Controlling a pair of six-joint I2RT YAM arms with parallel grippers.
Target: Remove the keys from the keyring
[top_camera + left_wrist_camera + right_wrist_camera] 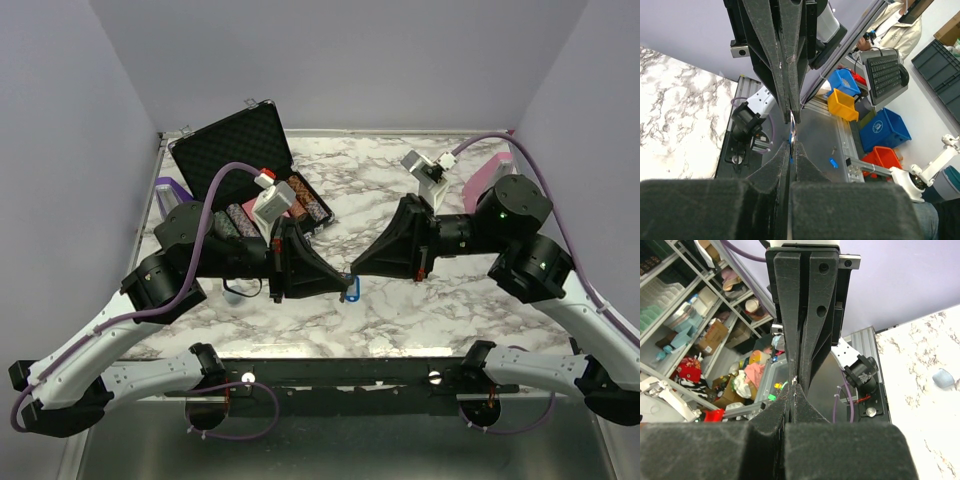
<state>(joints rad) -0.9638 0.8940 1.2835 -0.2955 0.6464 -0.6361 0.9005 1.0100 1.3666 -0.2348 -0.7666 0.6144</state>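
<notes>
Top external view: left end effector (337, 281) is pinching the keyring (350, 289) over the tabletop (420, 310). Right end effector (358, 270), pressed together, is meeting it tip to tip. Open chip case (235, 150) is lying behind, well apart.

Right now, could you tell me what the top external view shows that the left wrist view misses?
Only the top view: the open poker chip case. Only the left wrist: coloured bins and a keyboard beyond the marble table. Both: that table, the left gripper and right gripper shut tip to tip, the blue keyring at their tips.
</notes>
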